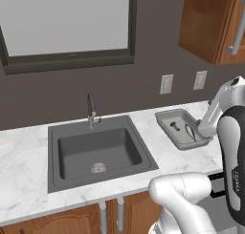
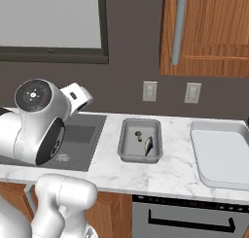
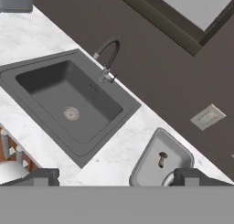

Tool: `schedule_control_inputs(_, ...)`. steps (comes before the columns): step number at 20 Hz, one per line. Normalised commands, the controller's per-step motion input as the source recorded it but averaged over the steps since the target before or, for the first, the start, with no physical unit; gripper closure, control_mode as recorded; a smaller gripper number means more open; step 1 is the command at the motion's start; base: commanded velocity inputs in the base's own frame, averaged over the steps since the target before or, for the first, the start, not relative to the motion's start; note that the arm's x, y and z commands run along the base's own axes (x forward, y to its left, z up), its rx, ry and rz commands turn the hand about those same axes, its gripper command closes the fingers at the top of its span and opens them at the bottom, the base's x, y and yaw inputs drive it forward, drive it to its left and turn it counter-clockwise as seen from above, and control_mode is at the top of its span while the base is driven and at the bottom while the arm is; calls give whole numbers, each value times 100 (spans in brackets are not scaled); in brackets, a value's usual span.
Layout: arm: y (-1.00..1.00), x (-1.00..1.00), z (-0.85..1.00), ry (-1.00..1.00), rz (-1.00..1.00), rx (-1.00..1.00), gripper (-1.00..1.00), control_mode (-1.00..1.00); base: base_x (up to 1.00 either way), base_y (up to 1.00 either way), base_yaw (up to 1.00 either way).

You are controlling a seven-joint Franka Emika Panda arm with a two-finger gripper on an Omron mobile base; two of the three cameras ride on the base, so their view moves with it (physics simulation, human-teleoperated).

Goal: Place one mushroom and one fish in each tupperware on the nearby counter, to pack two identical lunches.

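Small grey tupperware (image 2: 140, 141) holding mushroom (image 2: 138, 135) and fish (image 2: 148, 145), marble tabletop (image 2: 170, 171), gripper (image 3: 116, 176) jaws spread wide above, larger tupperware (image 2: 221, 157) beside

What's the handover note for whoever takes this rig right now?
Gripper: open, holding nothing, raised over the counter between the sink and the small tub.
Small tub: right of the sink, already holds one mushroom and one fish.
Large tub: further right on the counter, nothing in it.
Done: first lunch packed.
Left: one mushroom and one fish into the large tub; no spare ones visible from here.
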Motion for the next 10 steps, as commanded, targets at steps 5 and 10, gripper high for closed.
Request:
schedule_control_inputs(5, 0, -3, -28, 0, 8, 0, -100, -100, 0, 0, 0)
schedule_control_inputs(10, 0, -1, -32, -1, 1, 0, -100, -100, 0, 0, 0)
